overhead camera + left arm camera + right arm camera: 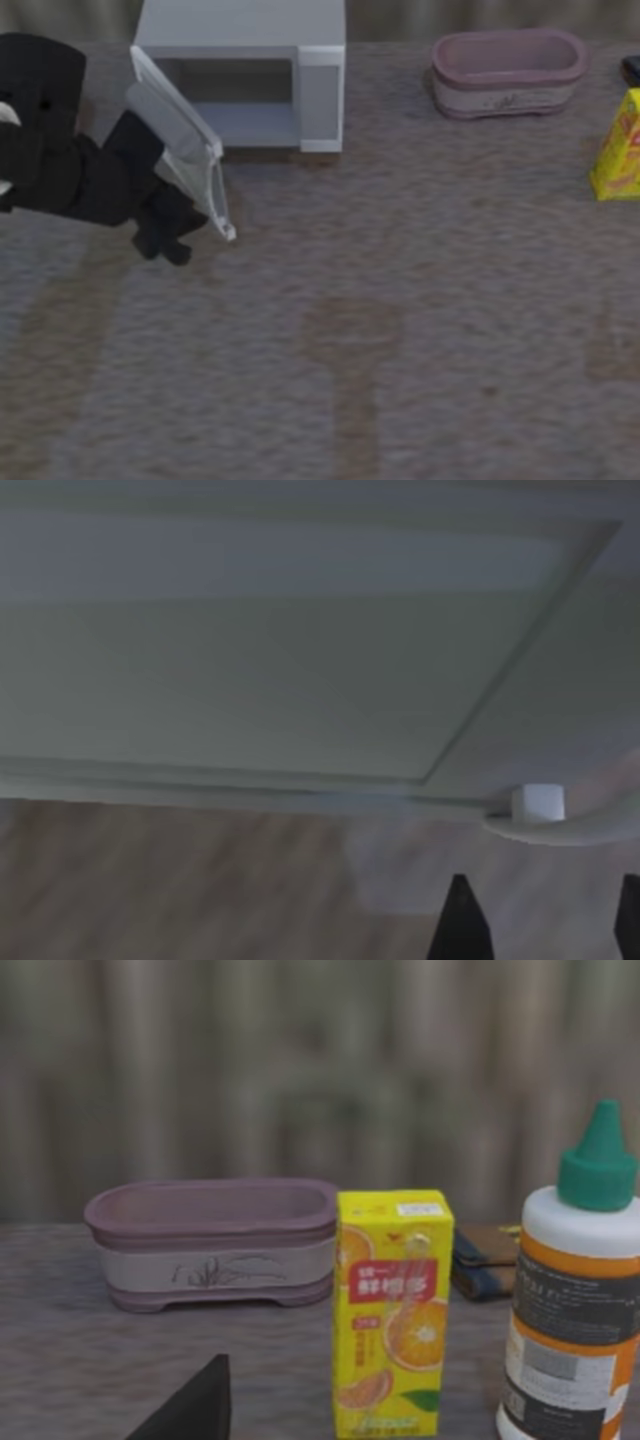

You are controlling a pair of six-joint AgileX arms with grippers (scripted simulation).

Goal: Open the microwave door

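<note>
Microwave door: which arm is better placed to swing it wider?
Left. The left gripper sits beside the microwave door, near its free edge, with the door already swung partway out. The right arm isn't in the top view.

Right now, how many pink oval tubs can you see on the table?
1. The pink tub stands at the table's far side, right of the microwave, beside the yellow juice carton. More could be hidden beyond the top view's right edge.
</note>
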